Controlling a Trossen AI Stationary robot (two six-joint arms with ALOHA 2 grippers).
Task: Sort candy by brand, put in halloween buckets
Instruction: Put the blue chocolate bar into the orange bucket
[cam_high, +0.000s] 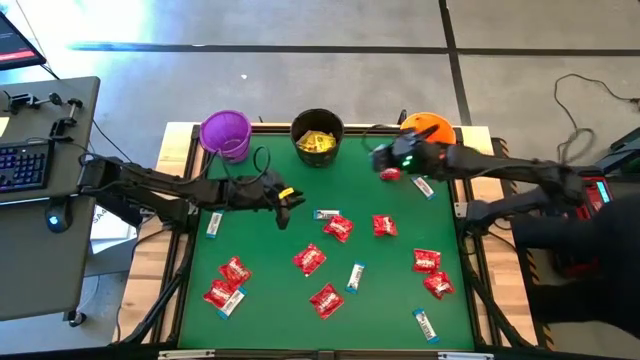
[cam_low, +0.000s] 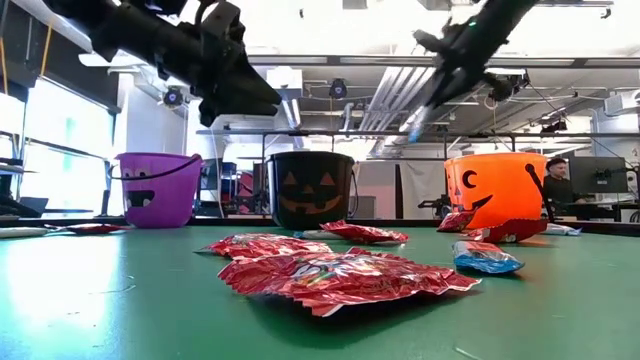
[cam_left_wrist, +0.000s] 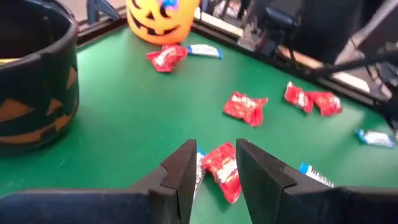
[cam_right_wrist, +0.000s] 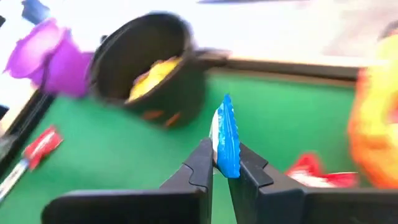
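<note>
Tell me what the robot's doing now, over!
Right gripper shut on a white-and-blue bar, up near the orange bucket. Left gripper open, short of a red packet mid-table. Nothing in the way.

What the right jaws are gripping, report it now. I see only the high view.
Observer: The right wrist view shows a white-and-blue bar pinched between the shut right jaws.
Operator: Now the left jaws.
Observer: The left wrist view shows them apart and empty, with a red packet lying beyond the gap.
Operator: Check the orange bucket under the right arm.
Observer: The low view shows it standing upright, face pattern towards the camera.
</note>
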